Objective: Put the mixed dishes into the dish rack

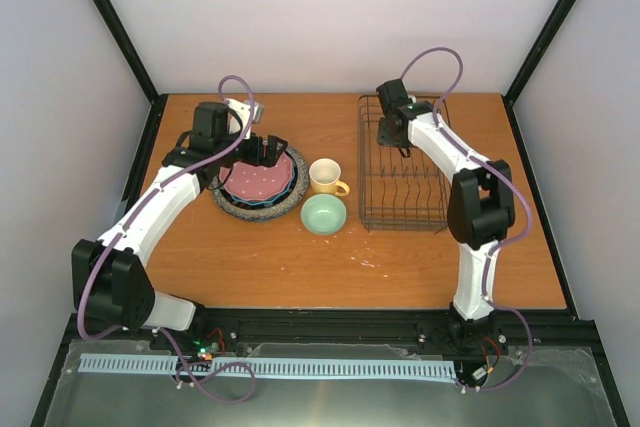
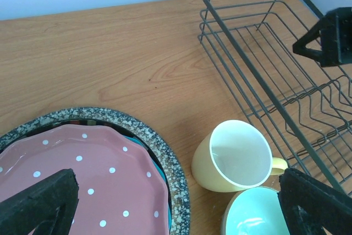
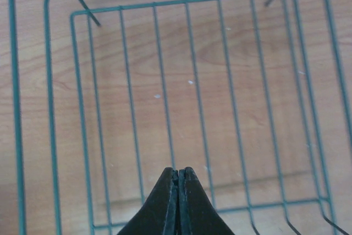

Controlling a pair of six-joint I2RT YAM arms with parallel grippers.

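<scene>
Over pink dotted plate (image 1: 264, 184), left hand (image 1: 266, 152)

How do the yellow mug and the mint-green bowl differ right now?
The yellow mug has a handle; the mint-green bowl has none. The mug is narrower, with a white inside; the bowl is wider and mint inside. Both stand upright and empty.

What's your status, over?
Left gripper open over pink plate. Right gripper shut above empty rack. Mug, bowl on table. Path clear.
</scene>
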